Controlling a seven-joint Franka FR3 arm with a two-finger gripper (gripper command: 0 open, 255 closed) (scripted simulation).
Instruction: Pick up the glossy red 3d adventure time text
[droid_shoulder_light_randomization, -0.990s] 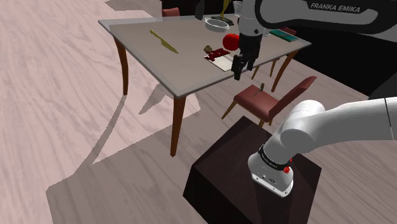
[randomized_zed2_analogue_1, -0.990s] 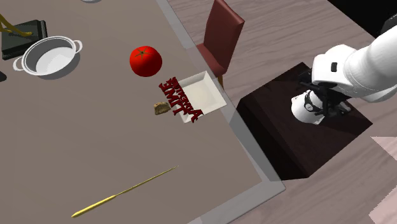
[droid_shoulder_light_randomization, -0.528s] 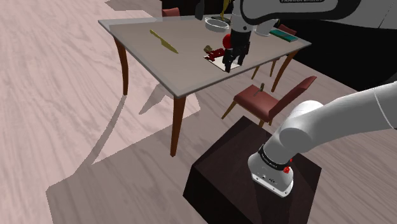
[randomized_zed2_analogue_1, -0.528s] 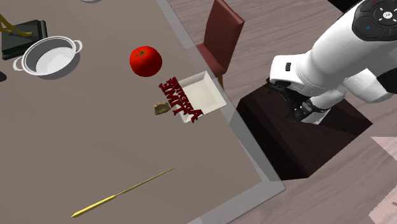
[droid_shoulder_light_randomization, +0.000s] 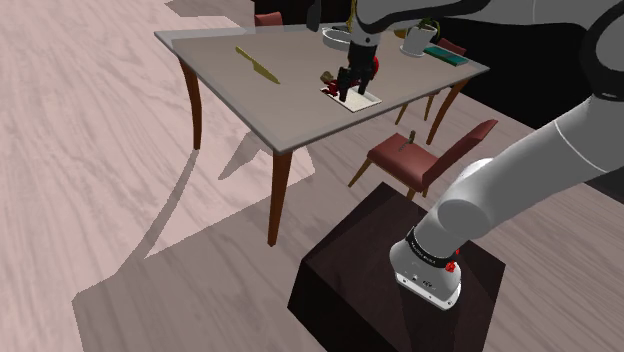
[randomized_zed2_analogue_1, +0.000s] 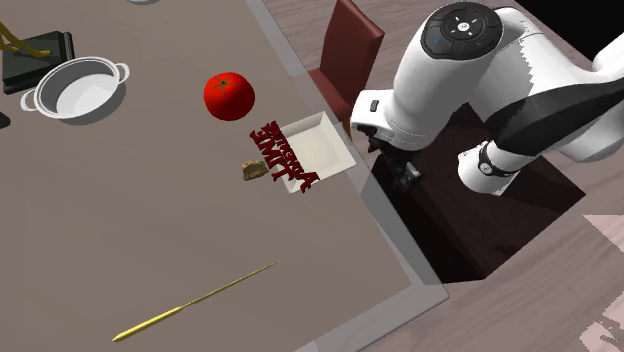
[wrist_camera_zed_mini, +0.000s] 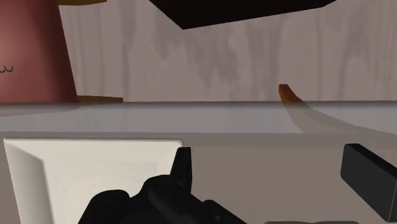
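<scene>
Table (randomized_zed2_analogue_1: 150, 230): grey top, red text (randomized_zed2_analogue_1: 283, 157) resting against white tray (randomized_zed2_analogue_1: 325, 150).
Gripper (droid_shoulder_light_randomization: 348, 92): fingers spread, empty, poised near the tray.

Shoulder cam: high behind the stand (droid_shoulder_light_randomization: 380, 260), table (droid_shoulder_light_randomization: 285, 110) far off. Second cam: near-overhead, close on the table's stand-side edge. Wrist cam: skims that same edge, very close.

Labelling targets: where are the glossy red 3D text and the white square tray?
Glossy red 3D text (randomized_zed2_analogue_1: 287, 157): second exterior view, middle letters.
White square tray (randomized_zed2_analogue_1: 321, 150): second exterior view, bare inner floor.
</scene>
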